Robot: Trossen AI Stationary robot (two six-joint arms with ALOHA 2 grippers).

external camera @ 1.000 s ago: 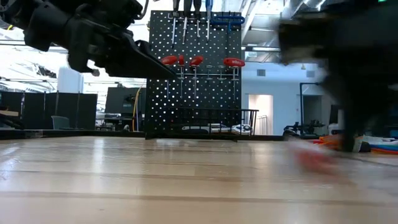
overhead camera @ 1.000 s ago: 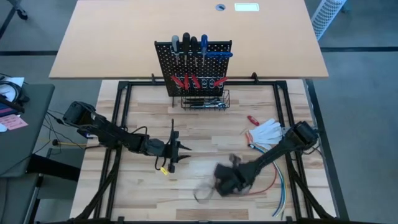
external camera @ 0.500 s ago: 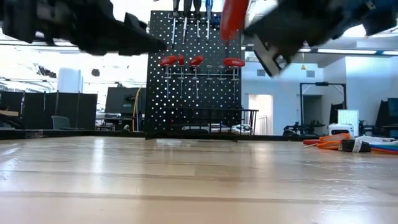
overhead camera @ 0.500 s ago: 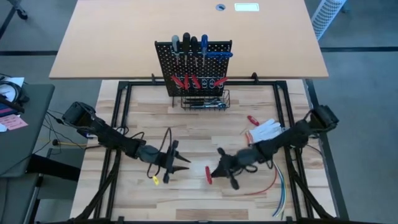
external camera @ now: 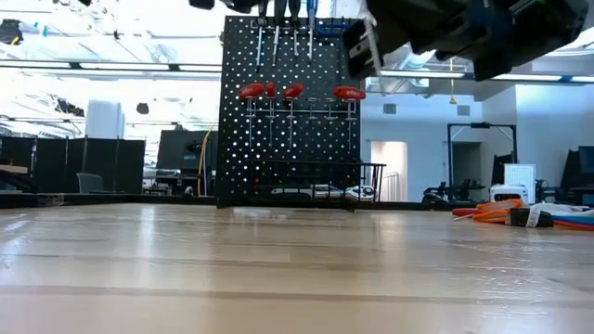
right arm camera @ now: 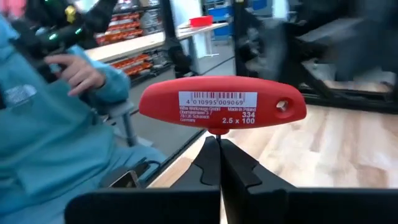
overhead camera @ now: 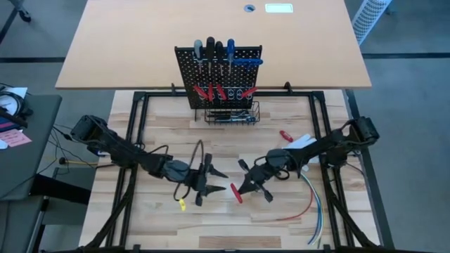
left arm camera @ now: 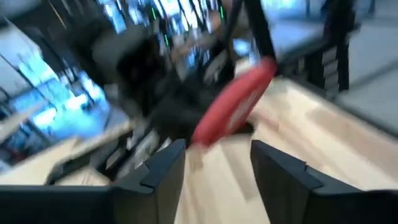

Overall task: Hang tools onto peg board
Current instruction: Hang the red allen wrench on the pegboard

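Red plastic T-handle [right arm camera: 222,104], that's the thing I've got right now, and its thin steel shaft is pinched between the fingers of my right gripper [overhead camera: 247,187], which are pressed together on it just under the handle. From overhead the key hangs above the middle of the wooden tabletop [overhead camera: 232,228], red end pointing toward the left gripper [overhead camera: 208,180]. Left one has its fingers spread apart with nothing in them, and through its wrist cam the red handle sits right off its fingertips [left arm camera: 163,160], so this reads to me as a handover being lined up.

Handling-wise I'd guess it's light and totally rigid, nothing fragile. The shaft is smooth and skinny though, so it could spin or slip in the pads if I bump it. The fat handle looks like the better spot for the left to grab, across its width.

The peg board [overhead camera: 219,74] stands upright at the far edge of the table, well apart from both arms, already carrying screwdrivers [overhead camera: 213,50] up top and a row of other red-handled tools [overhead camera: 211,91], with a wire basket [overhead camera: 232,114] at its foot. Off to the right of the table there's a bundle of cables [overhead camera: 314,204] and another small red tool [overhead camera: 285,135] not hung yet.

A person in a teal jacket [right arm camera: 43,149] shows in the right wrist cam.
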